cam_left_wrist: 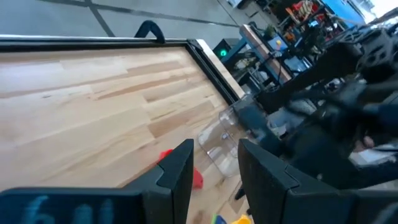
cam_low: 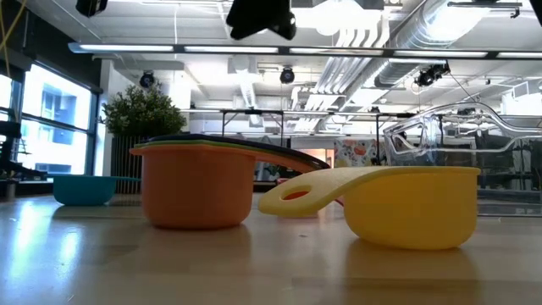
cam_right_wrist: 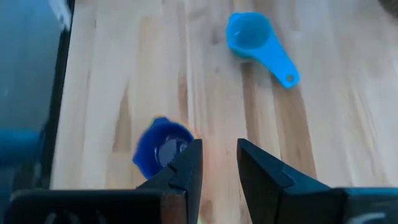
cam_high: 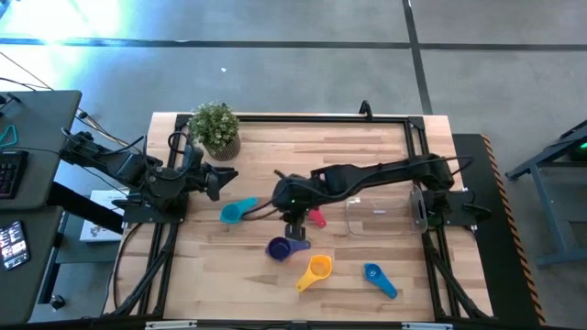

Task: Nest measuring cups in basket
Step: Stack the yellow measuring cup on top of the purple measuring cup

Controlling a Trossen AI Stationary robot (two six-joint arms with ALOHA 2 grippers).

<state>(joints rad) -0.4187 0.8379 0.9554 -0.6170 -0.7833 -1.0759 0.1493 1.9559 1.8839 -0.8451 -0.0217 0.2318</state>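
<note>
Reaching across the table, right arm (cam_high: 295, 223) above purple cup (cam_high: 279, 247) (fingers parted)

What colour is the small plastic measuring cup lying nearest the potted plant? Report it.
Teal: the teal measuring cup shows best in the high view.

You have the clear basket (cam_high: 378, 218) lying empty on the wood at about 3 o'clock from the table's middle, rectangular with rounded corners. At 9 o'clock lies the teal cup (cam_high: 234, 213), bowl up, handle toward the middle. Just beside the basket's 9 o'clock edge sits the magenta cup (cam_high: 317, 218), partly hidden by the arm. At 8 o'clock from it rests the purple cup (cam_high: 279, 248), nested in other cups in the low view. Your yellow cup (cam_high: 316, 269) lies at 5 o'clock from the purple one, and the blue cup (cam_high: 375, 275) at 3 o'clock from the yellow, handle away from it.
</note>
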